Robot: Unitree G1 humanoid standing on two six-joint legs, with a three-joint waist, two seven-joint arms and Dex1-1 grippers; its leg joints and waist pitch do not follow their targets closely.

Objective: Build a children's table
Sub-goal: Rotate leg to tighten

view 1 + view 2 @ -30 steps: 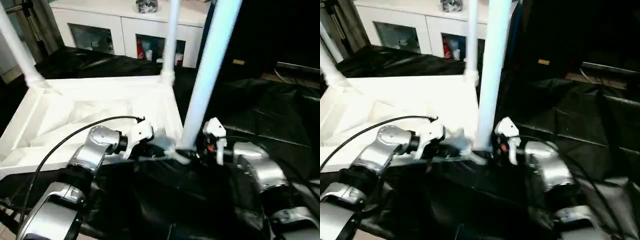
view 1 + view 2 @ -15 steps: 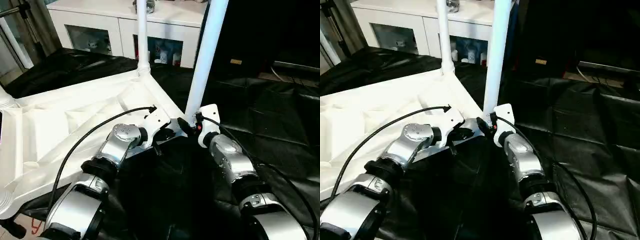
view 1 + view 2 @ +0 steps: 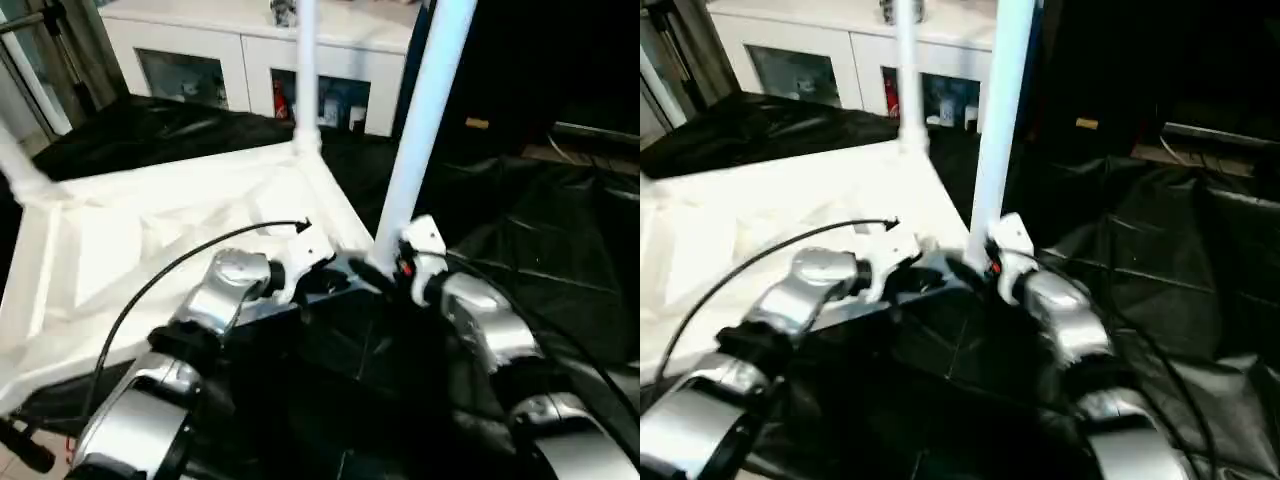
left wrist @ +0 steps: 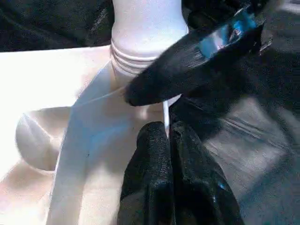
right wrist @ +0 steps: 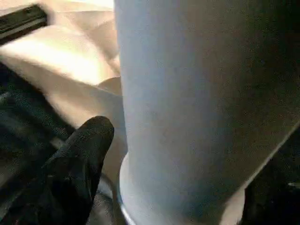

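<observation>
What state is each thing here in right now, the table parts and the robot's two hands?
Table top: upside down, ribbed underside up.
Near leg: upright in its corner socket.
Far leg: upright in its socket.
Left gripper: shut, at the near leg's base.
Right gripper: around the near leg's base.
Cabinet: doors closed.

Upside-down white tabletop (image 3: 150, 220), legs pointing up.
Ribbed underside faces up. Nearest leg (image 3: 415, 140) stands in the corner socket (image 4: 140, 56) between the left gripper (image 4: 164, 136) and right gripper (image 5: 154, 187). Second leg (image 3: 305, 75) upright at the far corner, beyond both; a third at the left corner.
</observation>
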